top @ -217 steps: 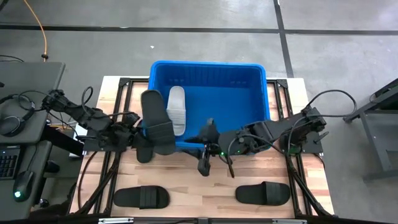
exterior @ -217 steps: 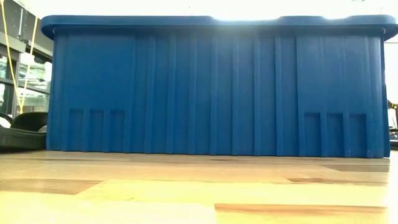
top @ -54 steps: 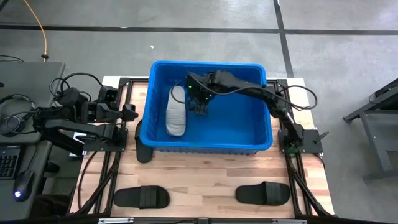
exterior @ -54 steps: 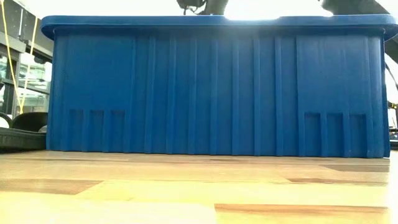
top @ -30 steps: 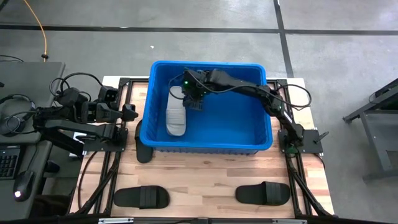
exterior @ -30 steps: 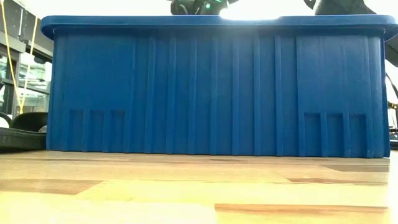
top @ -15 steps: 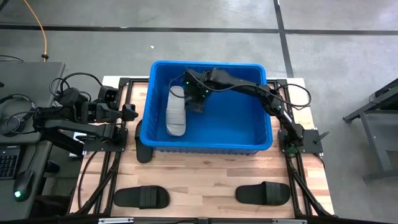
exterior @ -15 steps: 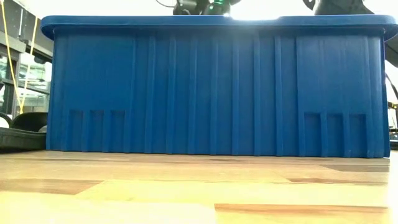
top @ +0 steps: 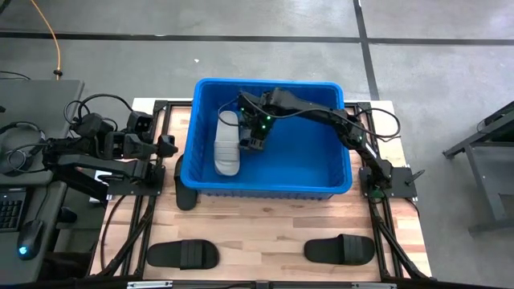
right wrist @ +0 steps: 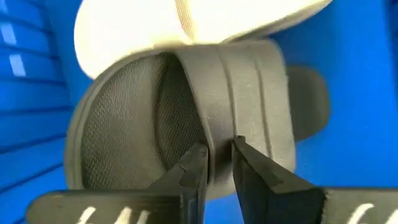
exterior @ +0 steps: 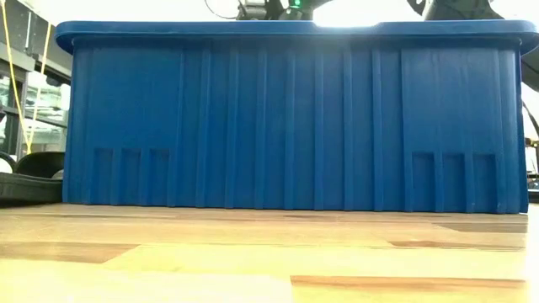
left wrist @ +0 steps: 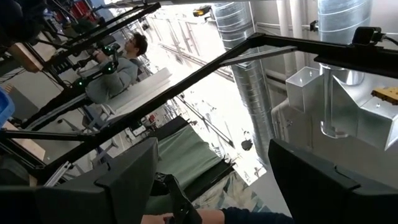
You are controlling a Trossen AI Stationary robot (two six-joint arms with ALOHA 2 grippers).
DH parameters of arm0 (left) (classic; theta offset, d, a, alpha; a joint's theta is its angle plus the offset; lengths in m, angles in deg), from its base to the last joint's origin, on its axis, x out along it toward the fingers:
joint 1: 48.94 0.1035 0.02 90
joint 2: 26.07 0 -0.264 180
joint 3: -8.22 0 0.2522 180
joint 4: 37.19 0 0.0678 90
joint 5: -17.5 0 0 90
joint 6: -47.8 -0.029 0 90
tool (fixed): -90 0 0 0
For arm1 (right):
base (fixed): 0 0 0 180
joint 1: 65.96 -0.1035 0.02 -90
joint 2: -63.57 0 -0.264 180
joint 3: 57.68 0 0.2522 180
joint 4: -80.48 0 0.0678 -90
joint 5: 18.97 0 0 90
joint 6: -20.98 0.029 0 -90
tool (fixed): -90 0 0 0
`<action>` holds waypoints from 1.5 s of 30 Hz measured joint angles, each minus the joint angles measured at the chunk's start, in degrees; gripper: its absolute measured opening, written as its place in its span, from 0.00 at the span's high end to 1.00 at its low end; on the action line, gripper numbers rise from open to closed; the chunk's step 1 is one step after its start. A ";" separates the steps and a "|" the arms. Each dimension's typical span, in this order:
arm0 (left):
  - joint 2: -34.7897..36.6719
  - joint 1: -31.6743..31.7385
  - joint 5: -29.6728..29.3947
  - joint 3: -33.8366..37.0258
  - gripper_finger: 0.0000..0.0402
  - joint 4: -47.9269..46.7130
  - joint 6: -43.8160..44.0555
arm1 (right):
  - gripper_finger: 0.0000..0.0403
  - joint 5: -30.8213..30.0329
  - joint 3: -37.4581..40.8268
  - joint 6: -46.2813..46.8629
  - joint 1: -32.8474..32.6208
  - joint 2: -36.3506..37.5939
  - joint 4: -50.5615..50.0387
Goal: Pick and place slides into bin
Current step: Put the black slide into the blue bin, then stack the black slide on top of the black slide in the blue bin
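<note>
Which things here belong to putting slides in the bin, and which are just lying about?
Job: bin; grey slide, strap pinched by the right pincer; white slide in the bin; black slides on the table, left and right; left pincer, open, off to the side.

Lying about: headset; orange cable.

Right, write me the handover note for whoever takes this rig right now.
Left gripper: open, parked off the bin's left side, holding nothing.
Right gripper: inside the bin, shut on the strap of the grey slide.
Done: an off-white slide lies in the bin, along its left wall.
Left: release the grey slide, then bin three black slides: front left, front right, and one at the bin's front-left corner.
</note>
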 joint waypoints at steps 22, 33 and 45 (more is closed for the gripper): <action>-0.02 0.00 1.03 0.00 0.26 0.43 0.02 | 0.77 5.97 -0.02 -5.54 -1.26 -6.71 -8.87; -0.24 0.00 1.05 -0.02 0.26 -0.44 -3.28 | 0.65 1.54 -1.91 -2.87 2.06 -6.08 -12.88; -0.74 0.01 0.75 -0.02 0.26 -9.49 -5.26 | 0.66 -2.74 -1.90 2.34 5.46 6.53 -12.58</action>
